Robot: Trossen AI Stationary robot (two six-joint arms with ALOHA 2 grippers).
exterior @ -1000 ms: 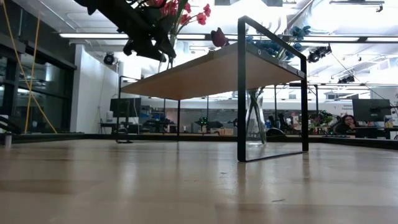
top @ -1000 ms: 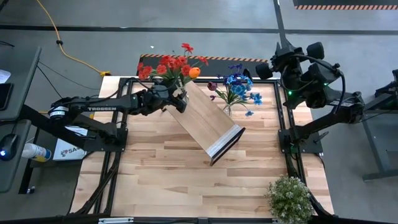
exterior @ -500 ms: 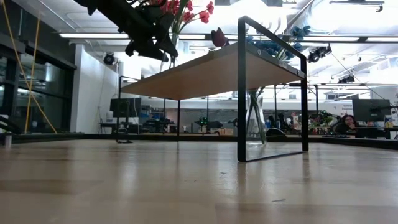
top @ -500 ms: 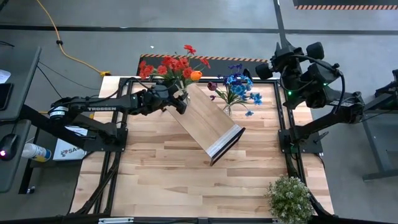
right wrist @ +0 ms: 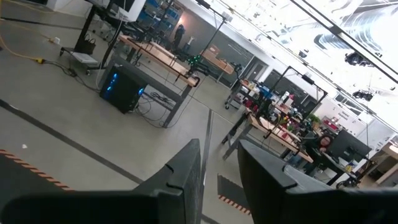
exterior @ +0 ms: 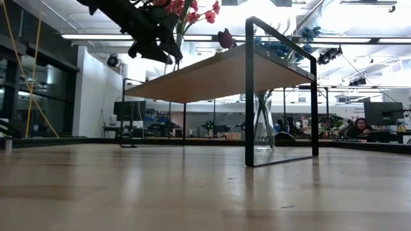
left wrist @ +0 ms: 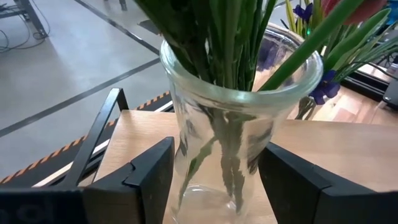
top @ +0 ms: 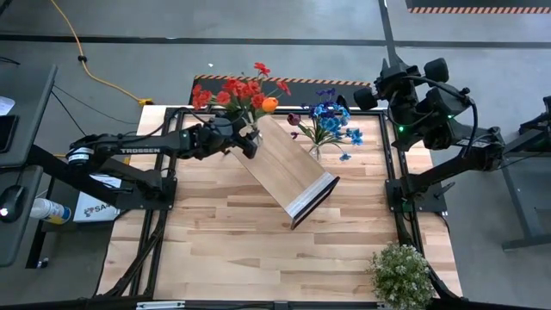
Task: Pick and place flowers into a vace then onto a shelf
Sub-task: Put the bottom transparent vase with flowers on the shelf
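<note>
Over the last second almost nothing moves. The red flowers [top: 237, 90] shift a touch toward the right in both the high and low views, and the left gripper [top: 248, 140] keeps its place at the far end of the shelf [top: 288, 164]. That reads as the settling end of a placement. The glass vase [left wrist: 236, 124] appears to have its base down on the shelf board near the far dark frame, so the remaining step is probably to let go and draw back without tipping it.

The left pincer is set fairly wide, with one dark finger [left wrist: 134, 180] on each side of the glass and against it. The frames do not show whether the squeeze has eased.

The vase stands upright. Its long axis is vertical, the green stems run straight down into it, and the blooms point up, fanning out past the table's far edge. The shelf's long axis runs diagonally across the table [top: 215, 250], from the far edge left of centre toward the middle. Its white end edge faces the near right.

A second vase with blue flowers [top: 331, 120] stands on the table just beside the shelf, near the far edge.

The right gripper [right wrist: 217, 158] waits, folded up off the far right corner, with its fingers narrowly apart and nothing between them.
</note>
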